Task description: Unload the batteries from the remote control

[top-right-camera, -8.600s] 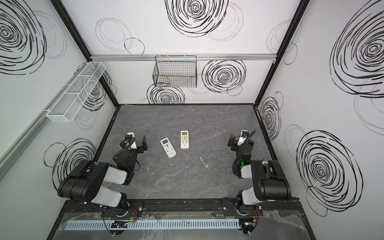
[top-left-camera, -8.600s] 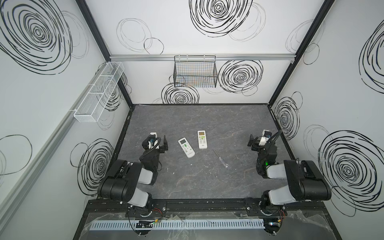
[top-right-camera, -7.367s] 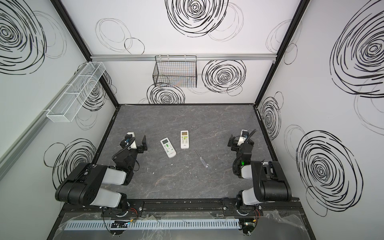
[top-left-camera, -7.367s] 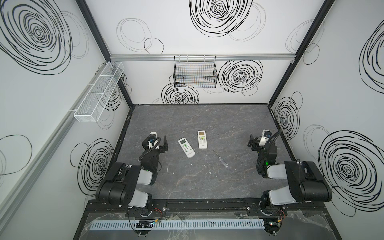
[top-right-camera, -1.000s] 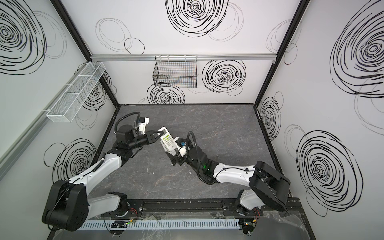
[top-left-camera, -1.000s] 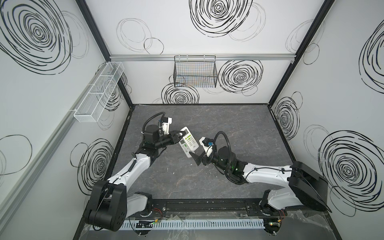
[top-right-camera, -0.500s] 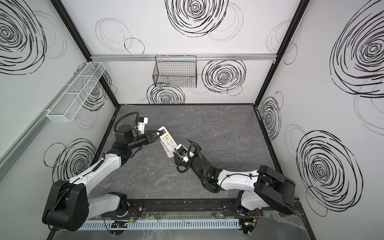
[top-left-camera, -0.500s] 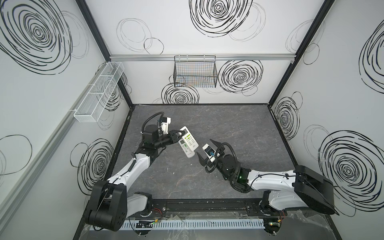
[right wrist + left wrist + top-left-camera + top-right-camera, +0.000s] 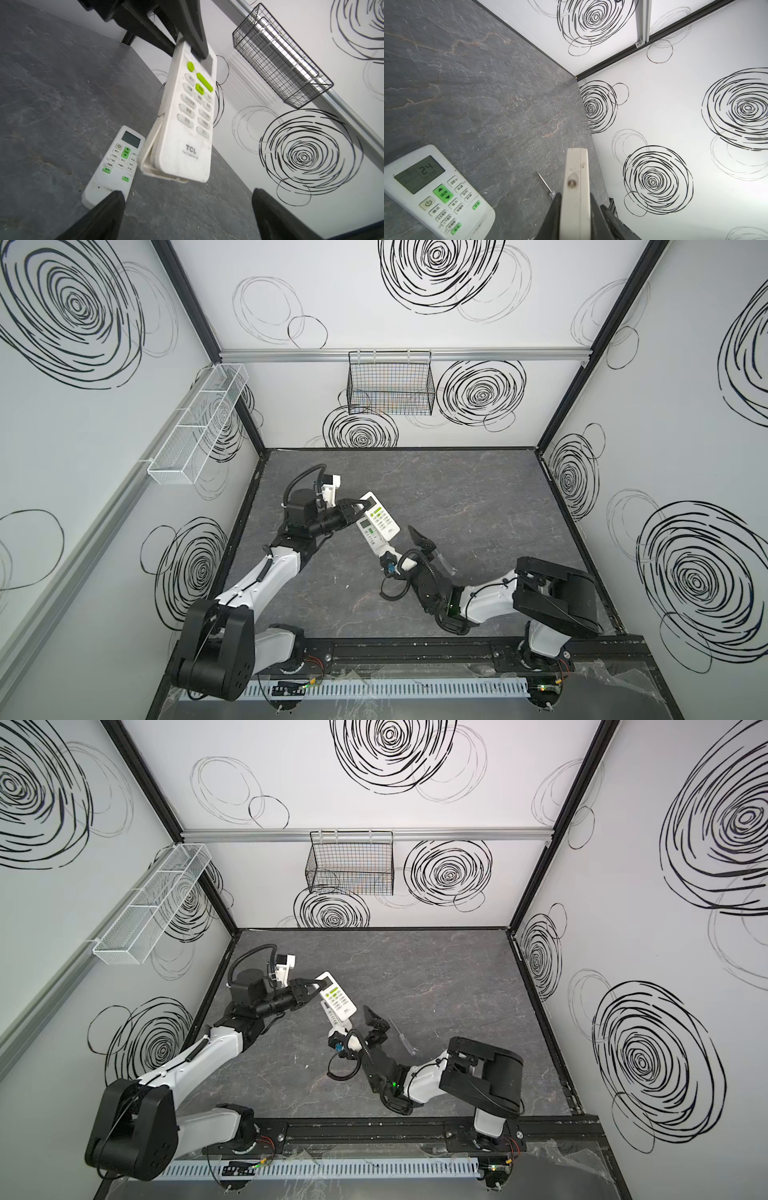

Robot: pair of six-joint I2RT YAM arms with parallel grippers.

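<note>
Since a second ago the right gripper has shifted left and a little toward the front of the cell, near the lower end of the lifted remote. The left arm has kept its place.

- Grey stone-patterned tabletop: both arms reach in over its left-centre part.
- Left gripper: pinching the top end of the white TCL remote control with lime-green buttons. It holds the remote clear of the tabletop, button face up in both top views.
- Right gripper: jaws spread wide, nothing between them. It sits just below the hanging end of the TCL remote and apart from it.
- Second white remote with a grey screen: flat on the tabletop, face up, partly under the lifted one in both top views. One right fingertip overlaps its bottom end in the right wrist view; I cannot tell whether they touch.
- Back cover of the TCL remote: ajar at the lower end.
- Clear-handled screwdriver: lying on the tabletop right of the right gripper, near it.
- Batteries: hidden in every view.
</note>
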